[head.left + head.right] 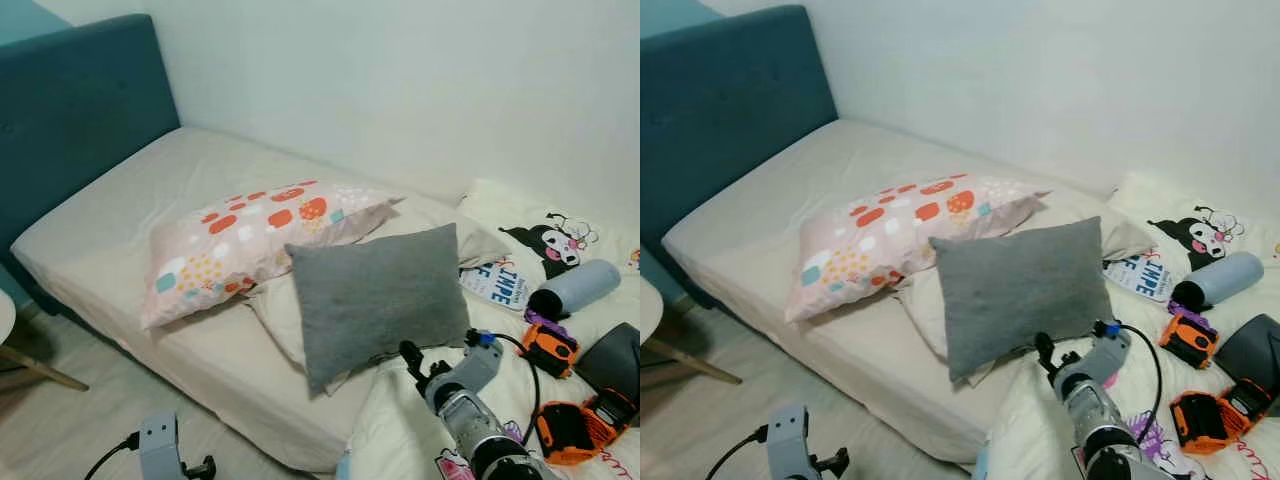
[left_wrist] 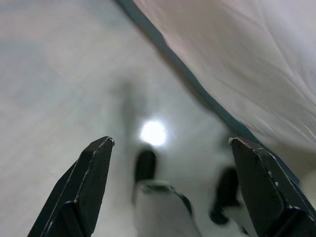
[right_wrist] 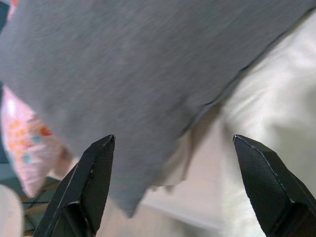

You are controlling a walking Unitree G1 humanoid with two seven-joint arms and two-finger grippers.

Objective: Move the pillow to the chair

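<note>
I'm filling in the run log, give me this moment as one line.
stage: approach | right gripper: open, facing grey pillow on bed | left gripper: open, high over floor | pillow not yet gripped

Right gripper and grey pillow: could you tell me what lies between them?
Nothing: in the right wrist view the open fingers face the grey pillow directly.

Home bedroom: bed (image 1: 120, 220) against white wall, teal headboard (image 1: 70, 110), pillows, cartoon-print bedding (image 1: 560, 240).
</note>
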